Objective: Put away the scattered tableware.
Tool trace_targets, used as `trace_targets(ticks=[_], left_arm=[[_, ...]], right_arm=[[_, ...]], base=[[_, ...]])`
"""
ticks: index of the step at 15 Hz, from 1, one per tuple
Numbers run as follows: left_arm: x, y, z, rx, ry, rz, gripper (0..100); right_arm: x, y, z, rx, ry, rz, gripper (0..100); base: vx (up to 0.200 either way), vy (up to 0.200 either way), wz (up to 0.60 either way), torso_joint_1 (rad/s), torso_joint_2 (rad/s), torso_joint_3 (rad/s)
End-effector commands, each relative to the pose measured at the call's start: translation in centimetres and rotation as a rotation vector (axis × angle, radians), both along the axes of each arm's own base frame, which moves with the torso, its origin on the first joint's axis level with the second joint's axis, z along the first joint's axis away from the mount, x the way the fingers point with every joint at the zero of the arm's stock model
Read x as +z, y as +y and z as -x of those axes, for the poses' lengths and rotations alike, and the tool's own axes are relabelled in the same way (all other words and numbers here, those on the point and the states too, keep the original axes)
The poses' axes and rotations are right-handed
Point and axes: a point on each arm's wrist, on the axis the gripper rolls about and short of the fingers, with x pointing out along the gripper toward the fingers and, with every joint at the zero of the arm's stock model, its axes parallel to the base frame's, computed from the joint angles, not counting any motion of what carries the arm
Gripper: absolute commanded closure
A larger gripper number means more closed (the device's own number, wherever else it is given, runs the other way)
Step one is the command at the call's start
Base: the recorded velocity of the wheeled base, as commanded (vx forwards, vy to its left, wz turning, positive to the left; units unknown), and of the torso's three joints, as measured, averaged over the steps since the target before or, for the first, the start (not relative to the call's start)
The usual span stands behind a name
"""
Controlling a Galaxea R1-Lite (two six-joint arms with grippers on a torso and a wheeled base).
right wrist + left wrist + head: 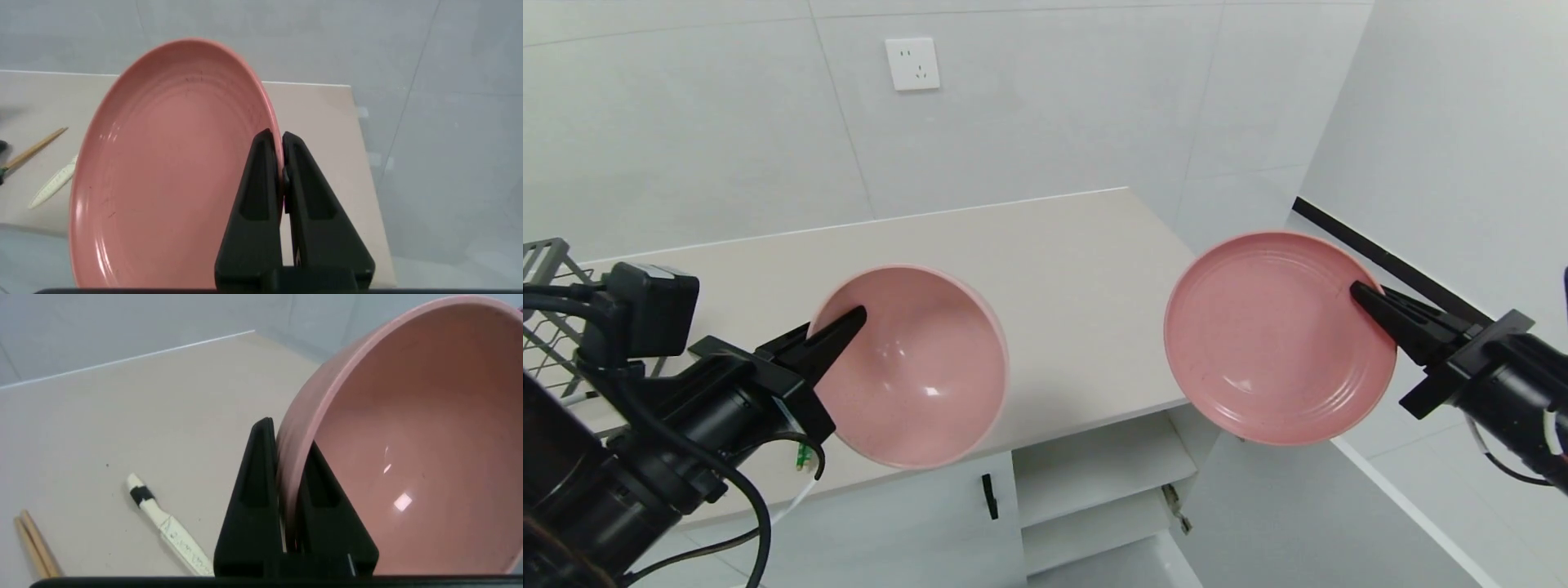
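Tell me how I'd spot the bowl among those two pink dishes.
Start at the pale countertop. Above its near edge, the left hand pinches a pink bowl by its rim. Unlike the flat, ridged plate held past the counter's end, it is deep and smooth.

From 8 o'clock the left arm slants toward 2 o'clock, the left hand clamped across the bowl rim. From 4 o'clock the right arm slants toward 10 o'clock, the right hand pinching the plate edge.
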Motion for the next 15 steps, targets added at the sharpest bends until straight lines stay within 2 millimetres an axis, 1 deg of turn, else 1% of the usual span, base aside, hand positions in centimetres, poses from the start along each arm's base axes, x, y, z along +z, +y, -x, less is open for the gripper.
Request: trace_targets(ticks=[1,4,9,15], left_arm=[[-0.04,-0.05,-0.02,-0.002,0.002,0.000,100],[0.12,-0.03,0.07,-0.005,-0.011,0.007,100],[-0.14,0.05,0.23,-0.007,-0.014,0.008,100],[-0.08,0.11,0.34,-0.007,-0.027,0.016,100]], right_arm=[[-0.03,0.01,0.00,0.001,0.001,0.000,100],[-0.06,0.06,0.04,0.004,0.002,0.001,100],[-0.09,0.07,0.01,0.004,0.004,0.001,100],[-0.21,0.12,0.02,0.001,-0.007,0.033,100]], base=[[0.000,-0.200,0.00,-0.007,0.02,0.017],[0.000,-0.200,0.00,-0.006,0.00,0.005],[0.000,0.000,0.00,0.000,0.00,0.000],[-0.200,0.000,0.00,0.002,0.01,0.003]])
